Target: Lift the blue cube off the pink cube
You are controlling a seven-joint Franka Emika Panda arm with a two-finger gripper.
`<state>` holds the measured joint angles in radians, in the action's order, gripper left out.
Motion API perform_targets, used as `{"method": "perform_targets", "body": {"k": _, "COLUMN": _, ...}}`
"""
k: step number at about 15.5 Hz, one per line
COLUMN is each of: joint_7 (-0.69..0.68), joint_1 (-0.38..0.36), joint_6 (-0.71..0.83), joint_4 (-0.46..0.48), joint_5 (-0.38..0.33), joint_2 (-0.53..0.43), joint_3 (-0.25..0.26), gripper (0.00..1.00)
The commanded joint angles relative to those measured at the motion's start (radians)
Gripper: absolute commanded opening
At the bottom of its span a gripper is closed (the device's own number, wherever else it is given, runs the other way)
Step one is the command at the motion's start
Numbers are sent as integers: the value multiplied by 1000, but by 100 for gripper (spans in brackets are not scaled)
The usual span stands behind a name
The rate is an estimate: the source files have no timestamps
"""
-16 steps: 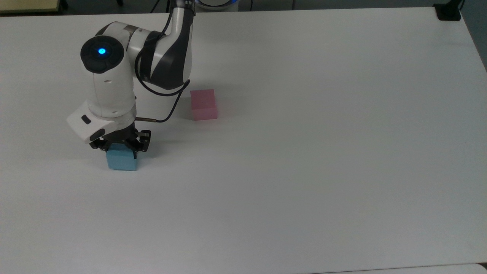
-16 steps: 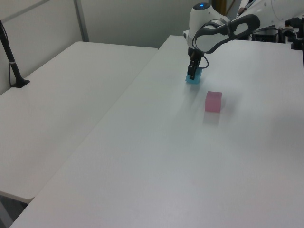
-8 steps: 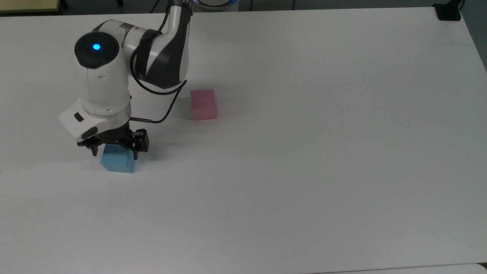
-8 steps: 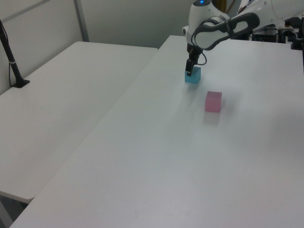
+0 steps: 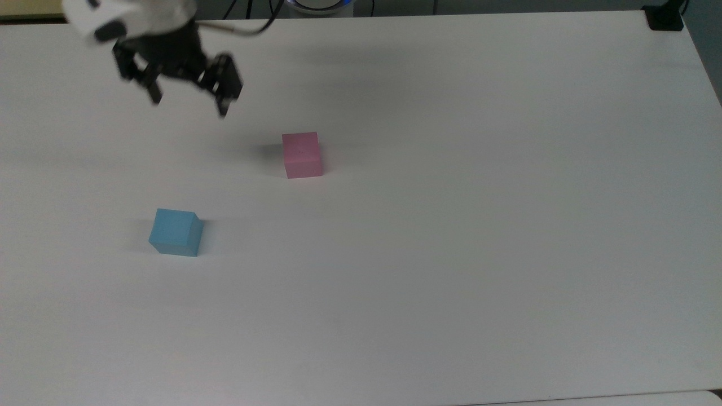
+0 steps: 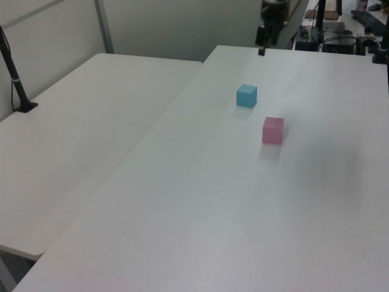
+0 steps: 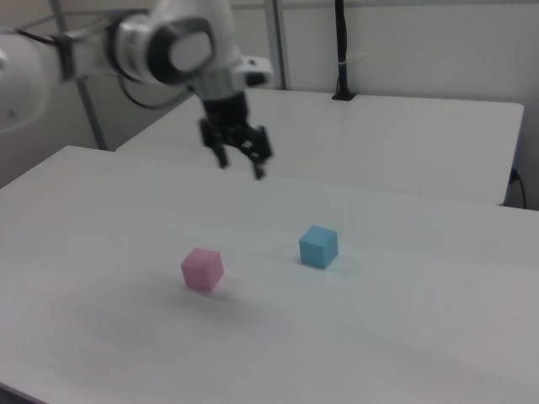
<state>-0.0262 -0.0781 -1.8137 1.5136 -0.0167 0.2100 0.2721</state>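
Top view, left to right: gripper [image 5: 187, 104] raised clear of table [image 5: 479, 254], fingers apart, nothing between them; blue cube [image 5: 175, 232] resting on table, well apart from pink cube [image 5: 302, 154]; task appears complete; risk judged low: only careless arm sweep back down could knock either cube; versus half second earlier: gripper then down around blue cube, now lifted away toward top view's upper left, both cubes unmoved

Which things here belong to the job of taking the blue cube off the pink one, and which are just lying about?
Belong to the job:
blue cube
pink cube
hand, open and raised above the table

Just lying about:
black post on the second table
cables at the far edge
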Motion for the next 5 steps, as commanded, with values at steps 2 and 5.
{"method": "perform_targets", "body": {"k": 2, "joint_7": 103, "joint_1": -20, "joint_6": 163, "joint_4": 132, "joint_5": 55, "joint_2": -202, "joint_3": -111, "gripper": 100}}
{"method": "perform_targets", "body": {"k": 5, "joint_7": 98, "joint_1": -22, "joint_6": 165, "joint_4": 171, "joint_5": 64, "joint_2": -254, "joint_3": -131, "gripper": 100}}
